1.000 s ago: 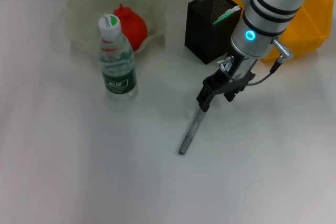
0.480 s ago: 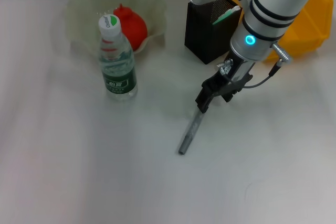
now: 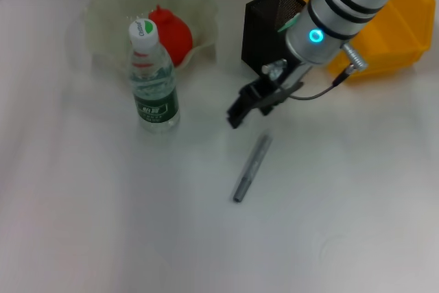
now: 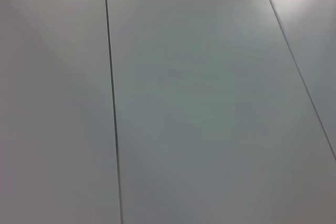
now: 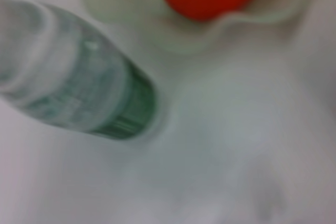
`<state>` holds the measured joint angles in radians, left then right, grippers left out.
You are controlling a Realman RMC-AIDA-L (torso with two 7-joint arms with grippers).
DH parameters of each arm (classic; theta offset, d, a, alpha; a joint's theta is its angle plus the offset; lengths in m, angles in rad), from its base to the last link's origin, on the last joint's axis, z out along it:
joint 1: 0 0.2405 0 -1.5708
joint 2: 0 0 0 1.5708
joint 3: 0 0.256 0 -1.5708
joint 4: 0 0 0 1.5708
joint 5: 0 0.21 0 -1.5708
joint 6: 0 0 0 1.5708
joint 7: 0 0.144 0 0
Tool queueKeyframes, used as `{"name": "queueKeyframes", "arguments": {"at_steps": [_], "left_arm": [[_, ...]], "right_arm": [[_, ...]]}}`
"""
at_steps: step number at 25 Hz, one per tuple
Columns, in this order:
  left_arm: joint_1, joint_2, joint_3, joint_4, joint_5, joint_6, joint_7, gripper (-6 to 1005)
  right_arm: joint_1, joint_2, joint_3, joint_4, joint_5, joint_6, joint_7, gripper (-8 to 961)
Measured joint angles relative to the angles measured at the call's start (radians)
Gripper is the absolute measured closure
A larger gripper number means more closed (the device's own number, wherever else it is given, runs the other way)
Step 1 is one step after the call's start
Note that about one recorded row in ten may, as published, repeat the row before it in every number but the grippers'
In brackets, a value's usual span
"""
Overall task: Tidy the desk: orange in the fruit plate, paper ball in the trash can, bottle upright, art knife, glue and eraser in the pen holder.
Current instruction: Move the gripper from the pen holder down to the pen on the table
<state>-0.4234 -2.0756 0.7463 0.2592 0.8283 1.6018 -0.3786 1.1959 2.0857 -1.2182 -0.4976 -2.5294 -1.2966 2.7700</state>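
Head view is showing the right hand (image 3: 236, 113) hovering above the slim grey metal art knife (image 3: 251, 168), finger spread unclear; light, stiff, slippery; pinching mid-barrel seems best.

Table (image 3: 103, 238): smooth, matt white surface with faint soft reflections. Bottle (image 3: 153, 80): clear glossy plastic, ribbed wall, dark green printed label, white plastic cap with a green mark. Fruit plate (image 3: 103, 12): translucent pale-green plastic, ribbed wavy rim, slightly frosted. Orange (image 3: 171, 36): red-orange, matt skin. Pen holder (image 3: 264, 39): black metal mesh, dull finish. Trash can (image 3: 401, 29): bright yellow plastic, smooth, slight sheen. Art knife (image 3: 251, 167): grey body, satin metallic look. Right gripper (image 3: 240, 110): matt black fingers under a glossy white arm casing.
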Motion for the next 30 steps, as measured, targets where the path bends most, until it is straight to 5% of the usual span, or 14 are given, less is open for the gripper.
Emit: {"name": "queueKeyframes", "arguments": {"at_steps": [11, 30], "left_arm": [[-0.006, 0.0, 0.002, 0.0, 0.0, -0.003, 0.0, 381], [-0.01, 0.001, 0.005, 0.0, 0.0, -0.003, 0.0, 381]], "right_arm": [[-0.056, 0.001, -0.005, 0.039, 0.168, -0.001, -0.064, 261], [-0.066, 0.004, -0.006, 0.097, 0.238, -0.033, -0.126, 262]]}}
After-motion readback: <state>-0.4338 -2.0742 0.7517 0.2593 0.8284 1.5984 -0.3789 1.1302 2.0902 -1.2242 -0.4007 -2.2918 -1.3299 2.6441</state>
